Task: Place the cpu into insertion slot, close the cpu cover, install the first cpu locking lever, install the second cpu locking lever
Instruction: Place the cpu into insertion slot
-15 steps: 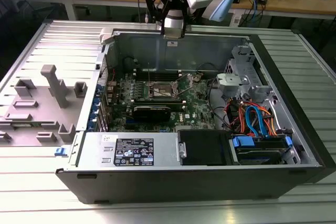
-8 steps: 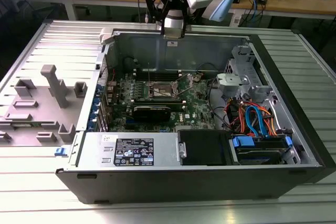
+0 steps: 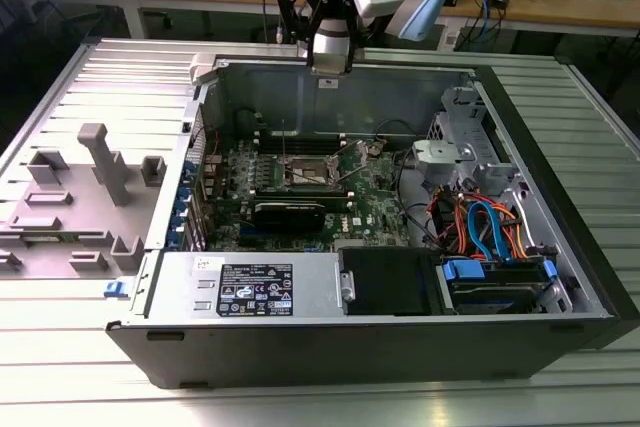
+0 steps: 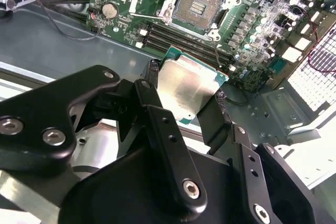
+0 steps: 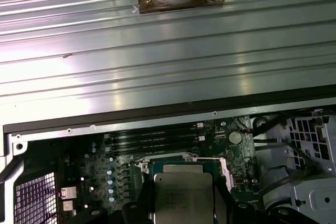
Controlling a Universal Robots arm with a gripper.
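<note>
Between the jaws: the cpu (image 4: 191, 93), silver top, green edge, pinched on two opposite sides by the gripper (image 4: 186, 85), whose jaws are closed against it. It hangs clear of the board.

Beyond and below the jaws: the insertion slot (image 4: 197, 6), dark centre bare, nothing seated, well apart from the chip.

Handling, as judged: centre the chip over the socket, square its edges to the silver rim, lower it flat and avoid any sideways drag across the contacts.

Between jaws and slot: memory slots (image 4: 178, 39), long, black and low, no obstacle at this height.

Beside the slot: thin wire lever (image 4: 144, 16), the likeliest snag for descending fingers.

Further off: coin battery (image 4: 109, 10), loose black cable (image 4: 68, 31).

Cover position: cannot tell.
</note>
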